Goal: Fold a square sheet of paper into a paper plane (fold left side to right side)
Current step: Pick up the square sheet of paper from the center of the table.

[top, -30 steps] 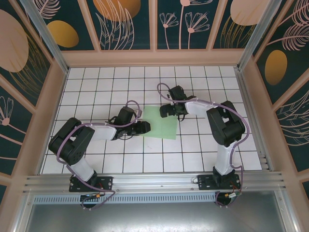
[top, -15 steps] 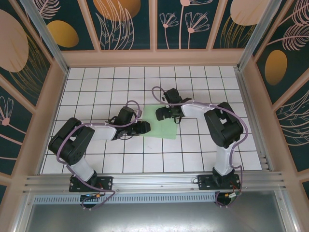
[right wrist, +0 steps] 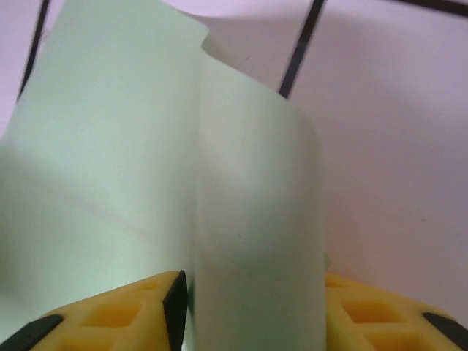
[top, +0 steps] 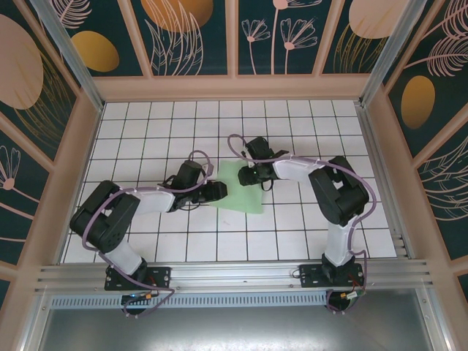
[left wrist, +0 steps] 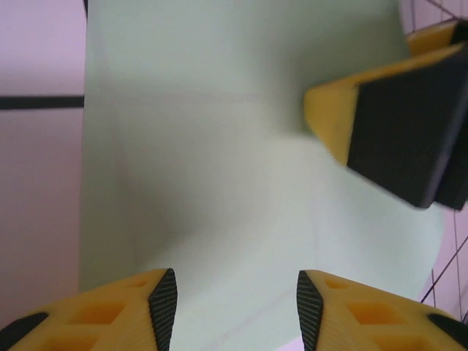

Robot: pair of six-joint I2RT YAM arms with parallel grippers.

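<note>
The square sheet of paper (top: 248, 199) lies near the middle of the white tiled table (top: 292, 234), with my two arms reaching in over it from either side. The left gripper (top: 219, 191) sits at the sheet's left edge, and the right gripper (top: 245, 176) is over its far part, just beside the left one. On the right wrist camera the paper is not flat. A tall fold of it curls up and stands in the gap between the yellow fingers (right wrist: 110, 314), taking up the whole width from one black pad to the other. I read the right gripper as closing in on that raised fold and not yet holding it. On the left wrist camera the left gripper's jaws stand apart, low over the sheet, with pale green paper showing in the wide gap between the pads and nothing clamped. I cannot tell whether they touch the sheet. The paper's left side lies flat there, and one finger of the right gripper (left wrist: 398, 124) juts in at the upper right, blurred and close. From overhead both arms cover the sheet's left and far portions, so its edges there are hidden from me.
</note>
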